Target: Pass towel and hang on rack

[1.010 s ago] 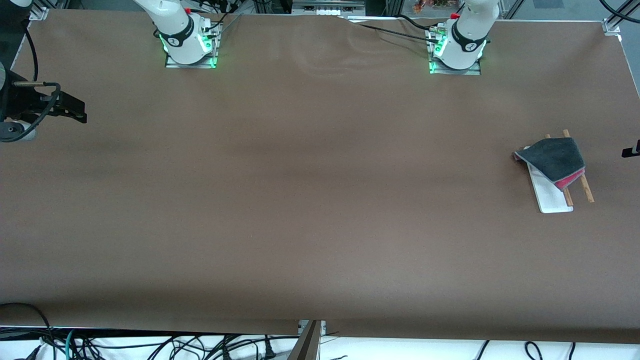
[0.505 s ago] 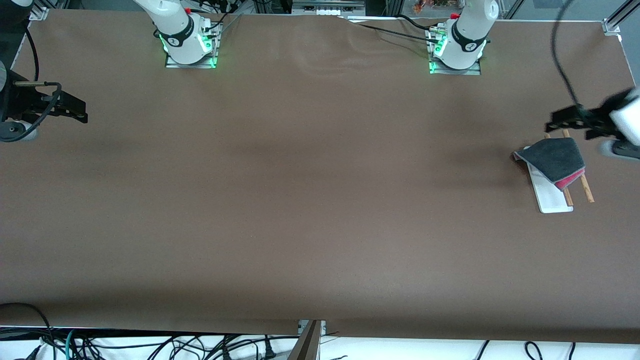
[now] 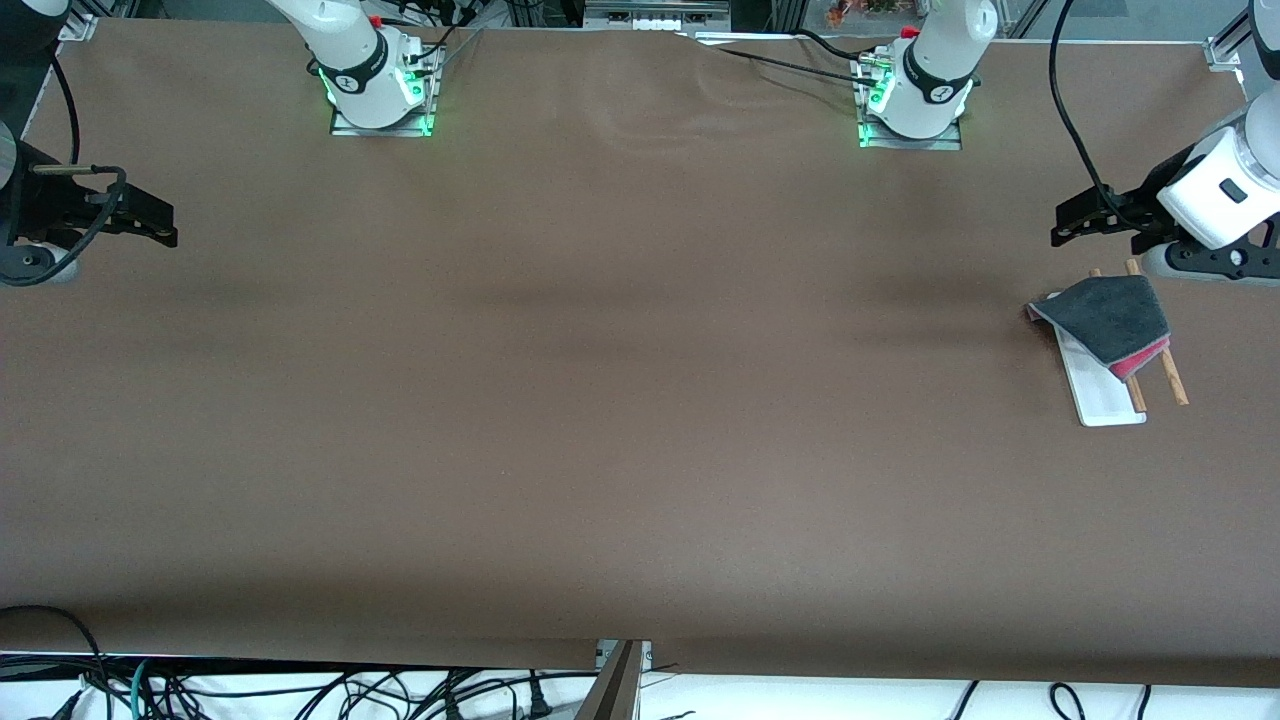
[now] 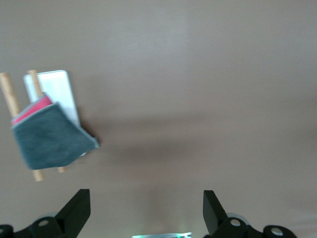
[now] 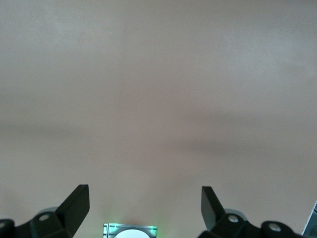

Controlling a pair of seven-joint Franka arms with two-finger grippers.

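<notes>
The towel (image 3: 1110, 315) hangs over the rack, dark grey side up with a pink layer showing at its lower edge. The rack's white base (image 3: 1100, 395) and two wooden rods (image 3: 1172, 380) stand at the left arm's end of the table. My left gripper (image 3: 1062, 226) is open and empty, up over bare table beside the rods' ends. In the left wrist view the towel (image 4: 49, 139) and the rack base (image 4: 57, 91) lie off to one side of the open gripper (image 4: 146, 210). My right gripper (image 3: 165, 225) is open and empty, waiting over the right arm's end of the table; it also shows in the right wrist view (image 5: 144, 208).
The brown table (image 3: 620, 400) holds nothing else. The arm bases (image 3: 380, 90) (image 3: 915, 100) stand along its edge farthest from the front camera. A black cable (image 3: 1075, 120) trails from the left arm. Loose cables (image 3: 300, 690) lie below the table's front edge.
The left arm has swung in from the table's end, and its open gripper now hangs beside the rack's rod ends. The towel, rack and right arm have not moved.
</notes>
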